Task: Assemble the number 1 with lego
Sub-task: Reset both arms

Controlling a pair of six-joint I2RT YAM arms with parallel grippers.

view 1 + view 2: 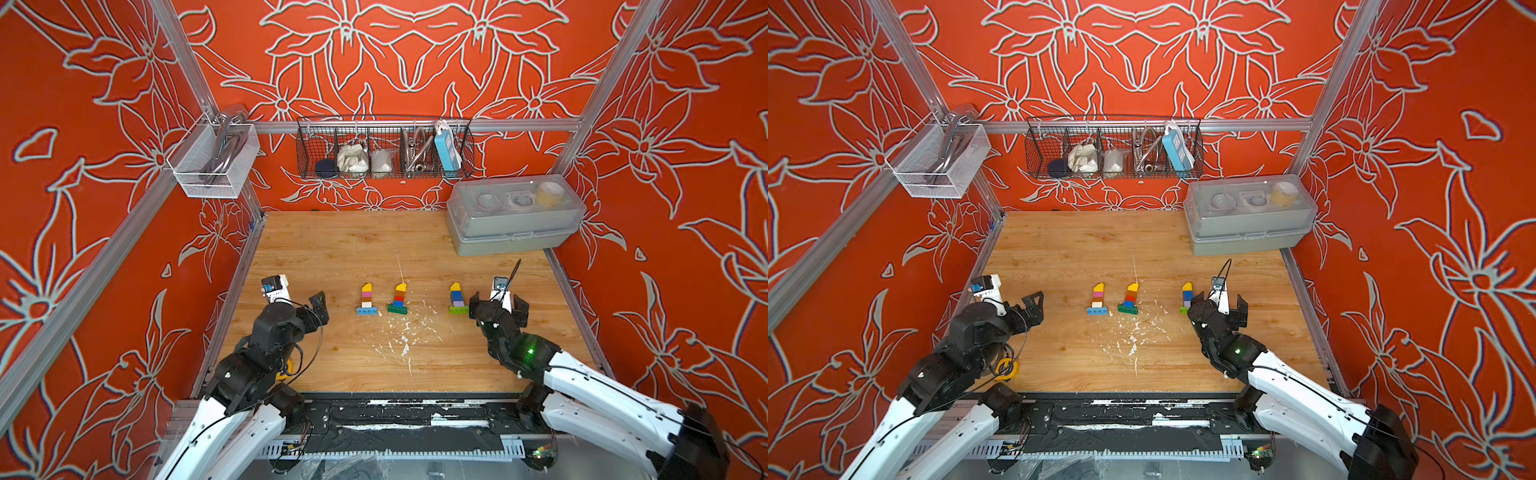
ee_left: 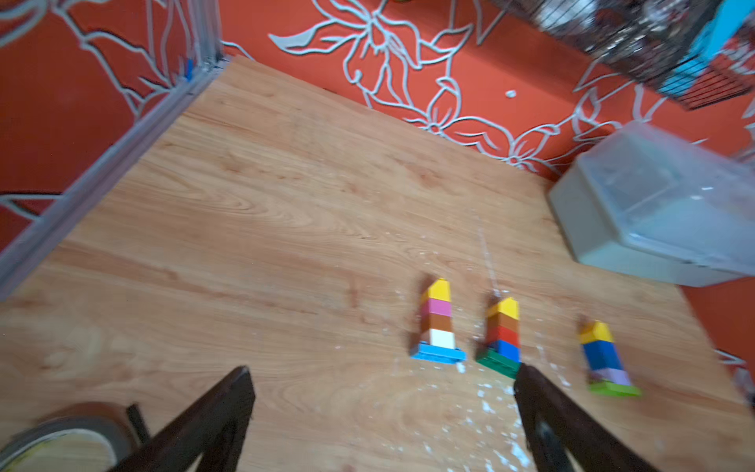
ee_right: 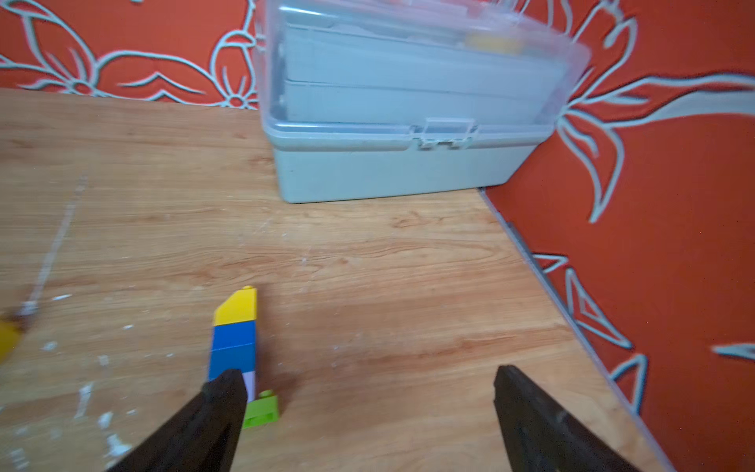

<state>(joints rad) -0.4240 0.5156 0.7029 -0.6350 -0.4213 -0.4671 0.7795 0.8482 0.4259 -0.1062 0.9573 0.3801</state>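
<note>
Left gripper [image 2: 384,376] and right gripper [image 1: 498,302] both gape wide and empty, either side of the lego [image 2: 502,331].
The right gripper is just right of the lime-based stack [image 1: 457,298]. The green-based stack [image 1: 399,299] and blue-based stack [image 1: 366,300] lie further left on the table [image 1: 353,249], nearer the left gripper.

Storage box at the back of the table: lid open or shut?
Shut. The clear lid sits down on the grey storage box, front latch folded over its rim.
</note>
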